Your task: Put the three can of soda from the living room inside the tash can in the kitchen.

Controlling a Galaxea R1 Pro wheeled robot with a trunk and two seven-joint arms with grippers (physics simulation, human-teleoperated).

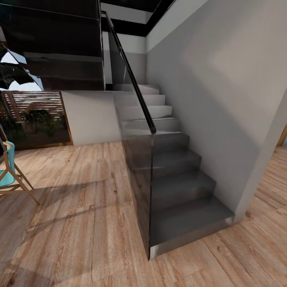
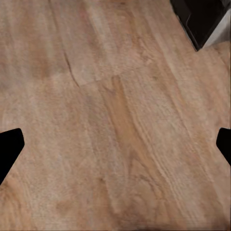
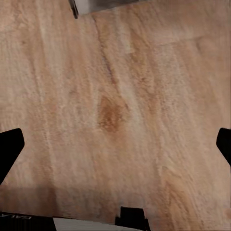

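The cans of soda and the tash can are out of view. In the left wrist view my left gripper (image 2: 115,144) is open, its dark fingertips (image 2: 9,144) wide apart at the frame's edges, with only wood plank floor (image 2: 115,96) between them. My right gripper (image 3: 115,147) is likewise open over bare wood floor (image 3: 115,96), its fingertips (image 3: 9,147) far apart and nothing held.
A dark staircase (image 1: 179,199) with a glass balustrade (image 1: 137,179) and black handrail (image 1: 131,79) rises straight ahead. A grey wall (image 1: 215,99) flanks it on the right. A turquoise chair (image 1: 10,169) with wooden legs stands at the left by a window (image 1: 36,119). Wood floor (image 1: 79,223) spreads in front.
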